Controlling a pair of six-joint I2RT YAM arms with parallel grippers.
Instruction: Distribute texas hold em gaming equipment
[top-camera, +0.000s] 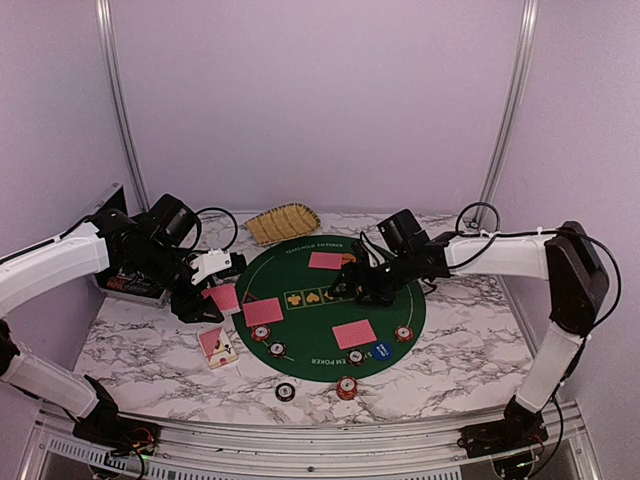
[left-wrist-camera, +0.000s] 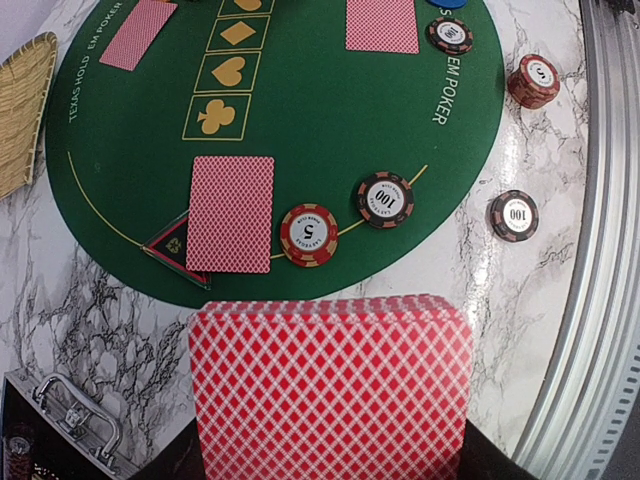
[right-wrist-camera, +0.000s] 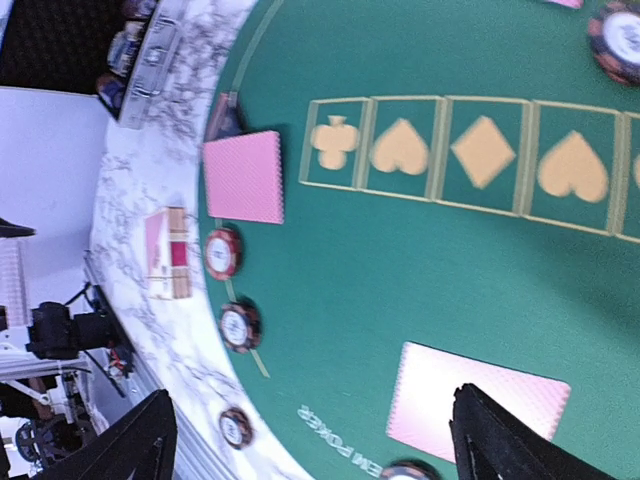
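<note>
Nearest, on the white marbled table (top-camera: 150, 345) just off the round green felt poker mat (top-camera: 305, 338), lie a dark striped poker chip (top-camera: 285, 391) and a small stack of red striped chips (top-camera: 346, 386), while the mat's near rim carries a blue round button (top-camera: 381, 350) and a red-backed playing card (top-camera: 354, 333). Further in, my left gripper (top-camera: 208, 295) is clamped on a thick deck of red diamond-patterned cards (left-wrist-camera: 330, 390) by the mat's left edge, where a second face-down card (left-wrist-camera: 230, 213) overlaps a black triangular button (left-wrist-camera: 168, 240). My right gripper (right-wrist-camera: 312, 410) hangs over the mat's middle, fingers spread wide and holding nothing, with a third face-down card (top-camera: 325, 260) at the far rim.
</note>
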